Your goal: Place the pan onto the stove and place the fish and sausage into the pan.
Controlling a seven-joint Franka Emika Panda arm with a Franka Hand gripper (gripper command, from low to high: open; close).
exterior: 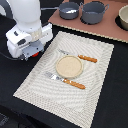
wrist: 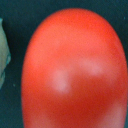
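Jaws hidden — sausage (wrist: 75, 70) fills wrist view.

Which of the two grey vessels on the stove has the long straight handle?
The smaller pan, on the exterior view's left. Its thin handle runs toward the arm; the bigger pot beside it has two short side handles.
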